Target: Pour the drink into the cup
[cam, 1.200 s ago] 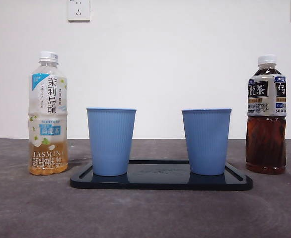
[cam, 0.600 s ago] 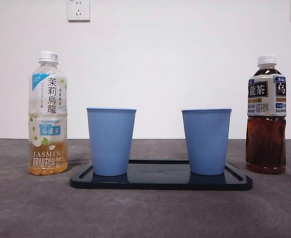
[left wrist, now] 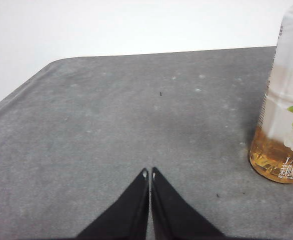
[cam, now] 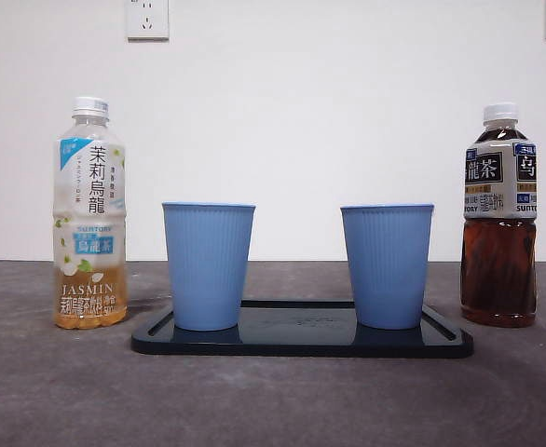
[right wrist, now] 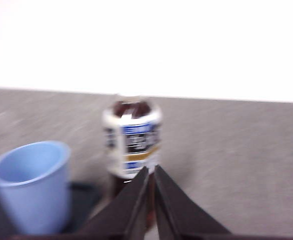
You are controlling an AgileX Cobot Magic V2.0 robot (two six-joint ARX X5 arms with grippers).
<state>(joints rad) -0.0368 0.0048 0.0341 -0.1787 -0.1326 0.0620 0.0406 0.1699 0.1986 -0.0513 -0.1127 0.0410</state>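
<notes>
Blue cups (cam: 208, 265) (cam: 388, 265) upright on tray (cam: 301, 342), flanked by capped jasmine-tea bottle (cam: 90, 214) and dark-tea bottle (cam: 499, 214); both pincers (left wrist: 149, 173) (right wrist: 151, 170) clenched.

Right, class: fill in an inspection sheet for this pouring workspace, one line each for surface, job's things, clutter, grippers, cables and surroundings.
Surface: grey table, speckled with pale marks in the left wrist view.
Job's things: jasmine tea bottle and dark tea bottle, both upright and capped, flank a black tray carrying the left blue cup and right blue cup, both upright.
Clutter: nothing seen.
Grippers: left gripper jaws together, holding nothing, beside the jasmine tea bottle; right gripper jaws together, holding nothing, facing the dark tea bottle; that view is blurred.
Cables: nothing seen.
Surroundings: white wall with two sockets.
</notes>
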